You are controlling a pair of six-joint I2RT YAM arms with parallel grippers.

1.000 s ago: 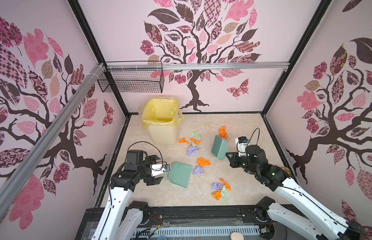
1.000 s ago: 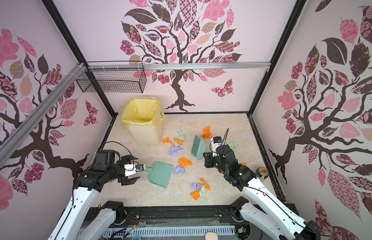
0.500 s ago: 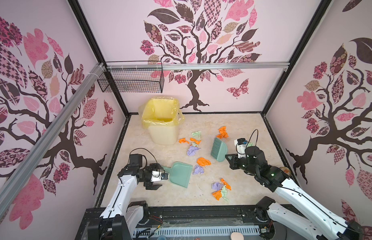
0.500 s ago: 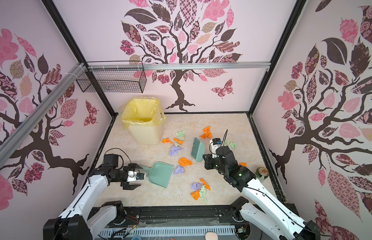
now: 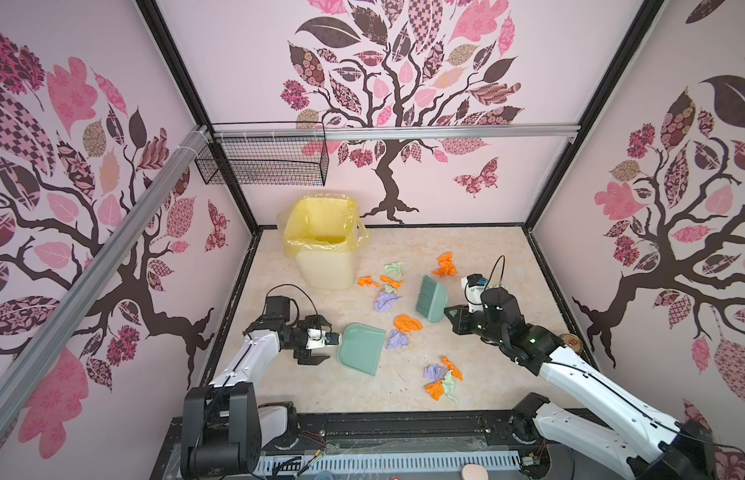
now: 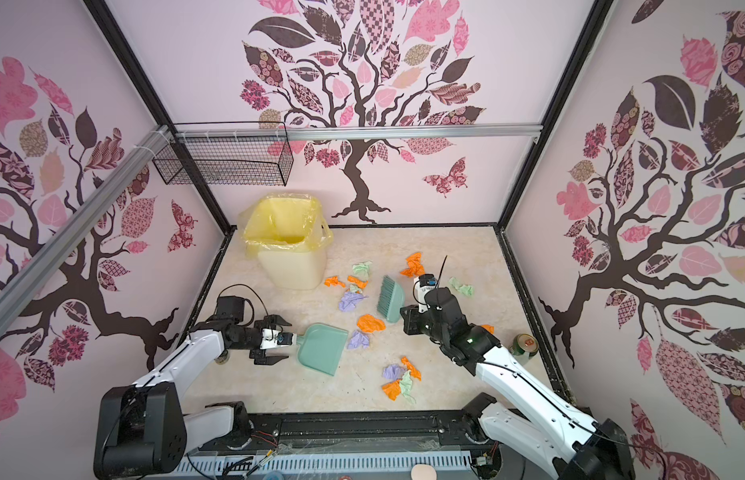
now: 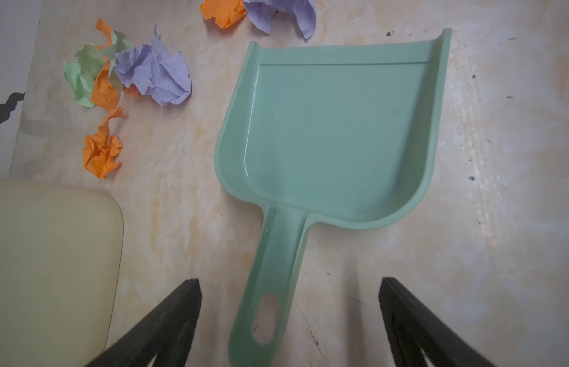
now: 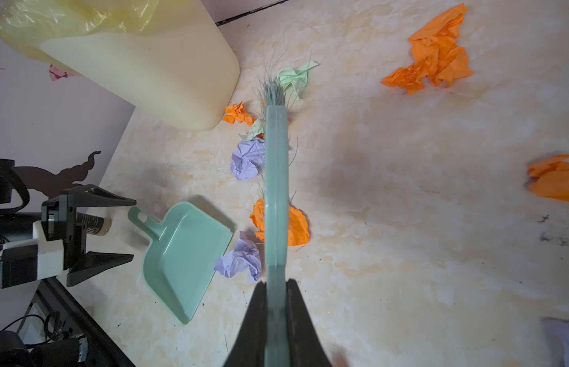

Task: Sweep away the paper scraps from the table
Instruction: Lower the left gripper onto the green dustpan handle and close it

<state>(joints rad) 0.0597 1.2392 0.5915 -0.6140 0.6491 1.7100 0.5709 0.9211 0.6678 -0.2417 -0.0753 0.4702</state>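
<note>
Seen from above, with six o'clock at the robot's edge of the counter [image 5: 487, 249]: at five o'clock lies a small heap of paper scraps [image 5: 442, 381] in orange, lilac and green. At eight o'clock the left tool [image 5: 326, 341] holds its fingers spread wide on either side of the handle end of a teal dustpan [image 5: 360, 348]. The pan lies flat and empty, mouth toward three o'clock, and neither finger appears to touch it. At three o'clock the right tool [image 5: 450, 318] pinches the handle of a teal brush [image 5: 431, 300], bristles facing nine. More scraps lie at the centre beside the pan's mouth, others toward twelve near a yellow-lined bin [image 5: 325, 266] at eleven. The step in hand seems to be taking up the dustpan. Next, the fingers must close squarely on its off-centre handle.
</note>
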